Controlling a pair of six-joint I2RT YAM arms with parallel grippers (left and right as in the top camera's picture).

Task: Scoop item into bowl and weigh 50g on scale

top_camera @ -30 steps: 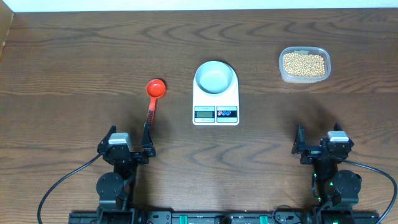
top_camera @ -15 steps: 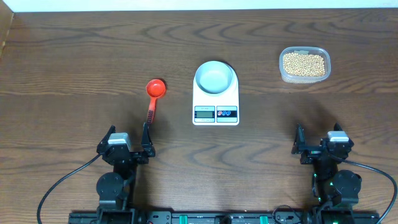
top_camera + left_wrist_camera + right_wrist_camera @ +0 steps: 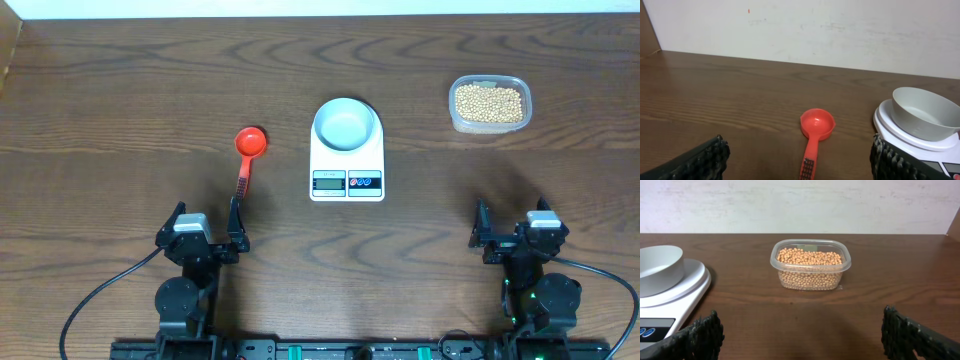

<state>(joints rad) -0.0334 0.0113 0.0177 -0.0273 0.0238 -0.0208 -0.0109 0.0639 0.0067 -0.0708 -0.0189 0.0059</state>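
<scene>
The pale grey bowl (image 3: 346,122) sits empty on the white scale (image 3: 347,181) at the table's middle; both also show in the left wrist view, the bowl (image 3: 925,112) on the scale (image 3: 900,137). Tan beans (image 3: 489,102) fill a clear plastic tub (image 3: 454,113) at the back right, seen also in the right wrist view (image 3: 810,264). A red scoop (image 3: 248,148) lies left of the scale, handle toward me (image 3: 816,127). My left gripper (image 3: 205,233) is open and empty just short of the scoop's handle. My right gripper (image 3: 515,232) is open and empty, well short of the tub.
A pale wall runs along the table's far edge (image 3: 800,30). The scale's edge and bowl (image 3: 660,270) lie at the left of the right wrist view. Dark wood table (image 3: 130,90) spreads to the left.
</scene>
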